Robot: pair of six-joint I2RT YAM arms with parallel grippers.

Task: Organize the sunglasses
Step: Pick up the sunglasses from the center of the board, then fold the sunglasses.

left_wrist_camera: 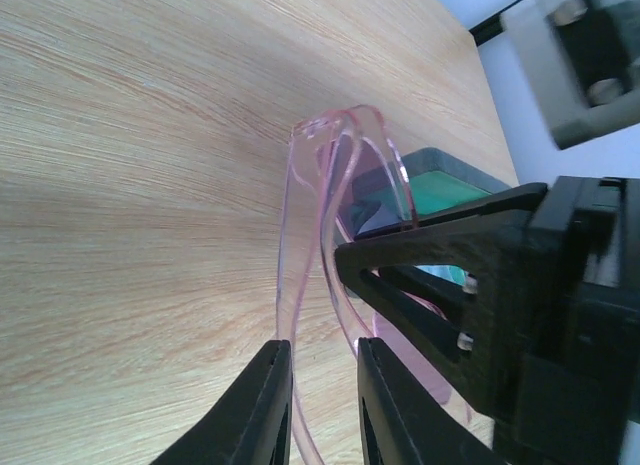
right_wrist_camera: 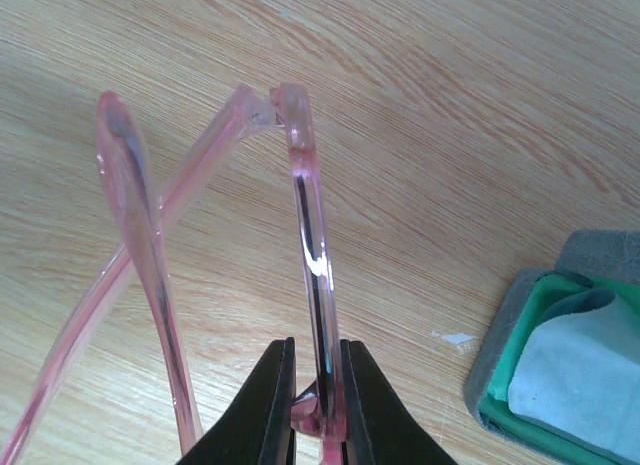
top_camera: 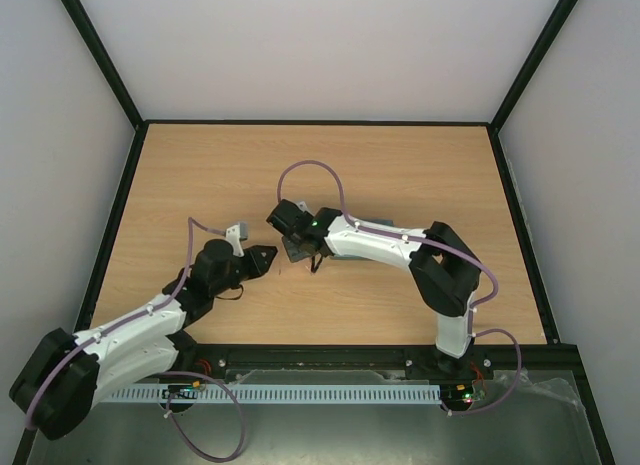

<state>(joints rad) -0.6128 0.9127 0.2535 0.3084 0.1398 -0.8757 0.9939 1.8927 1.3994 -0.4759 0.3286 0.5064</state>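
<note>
Pinching sunglasses (right_wrist_camera: 305,215) frame, right gripper (right_wrist_camera: 318,405), fingers closed

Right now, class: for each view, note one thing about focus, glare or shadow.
Top external: soft, even light, everything sharp, only faint shadows on the table. Left wrist: the sunglasses are fairly sharp, but a grey part at top right is blurred. Right wrist: a white glare streak runs along the sunglasses frame, and the table grain is crisp.
</note>
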